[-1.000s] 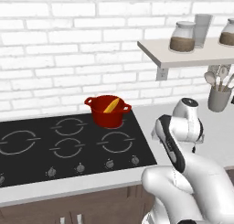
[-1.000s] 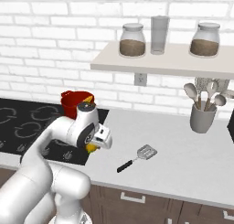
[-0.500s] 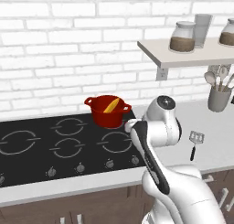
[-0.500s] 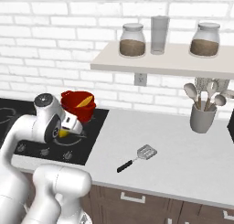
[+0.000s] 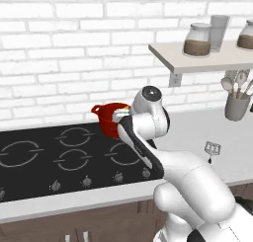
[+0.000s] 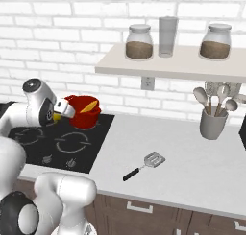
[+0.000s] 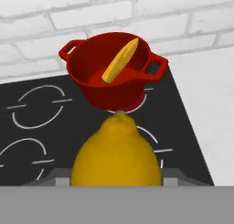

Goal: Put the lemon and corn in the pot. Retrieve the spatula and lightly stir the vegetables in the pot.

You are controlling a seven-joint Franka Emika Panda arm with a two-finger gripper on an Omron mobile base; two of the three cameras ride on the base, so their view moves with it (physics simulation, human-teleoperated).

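Note:
The yellow lemon (image 7: 116, 152) sits between the fingers of my gripper (image 7: 116, 178), which is shut on it. In the right base view the gripper (image 6: 61, 114) hovers just left of the red pot (image 6: 84, 116), with the lemon (image 6: 56, 117) peeking out below the hand. The pot (image 7: 109, 72) stands on the stove's back right burner, ahead of and below the lemon. The corn (image 7: 120, 60) leans inside it, and its tip (image 6: 88, 107) shows above the rim. The spatula (image 6: 144, 165) lies on the counter to the right, also seen as the spatula (image 5: 212, 148).
The black stovetop (image 5: 44, 157) has knobs along its front edge. A grey holder with pale spoons (image 6: 213, 119) stands at the back right of the counter. The wall shelf (image 6: 173, 68) above carries two jars and a glass.
The arm has swung left from over the counter edge to the stove, carrying the lemon up close to the pot. Pot, corn and spatula have stayed put.

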